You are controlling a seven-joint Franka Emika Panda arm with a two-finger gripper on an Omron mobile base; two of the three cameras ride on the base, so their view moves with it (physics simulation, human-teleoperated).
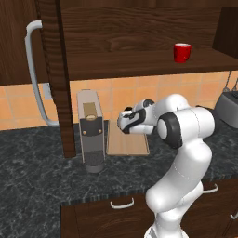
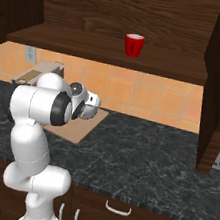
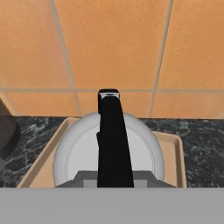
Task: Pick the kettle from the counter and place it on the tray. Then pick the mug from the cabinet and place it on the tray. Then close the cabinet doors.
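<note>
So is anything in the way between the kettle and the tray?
No, nothing visible. In the hand view the kettle sits right over the tray, with the hand closed on its black handle. The coffee machine stands off to the tray's side.

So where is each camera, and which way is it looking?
Left base view: behind the arm on its left, facing the counter; arm at lower right.
Right base view: behind on its right, same counter; arm at lower left.
Hand view: on the hand, looking down at the kettle over the tray.
Both base views share the mug.
</note>
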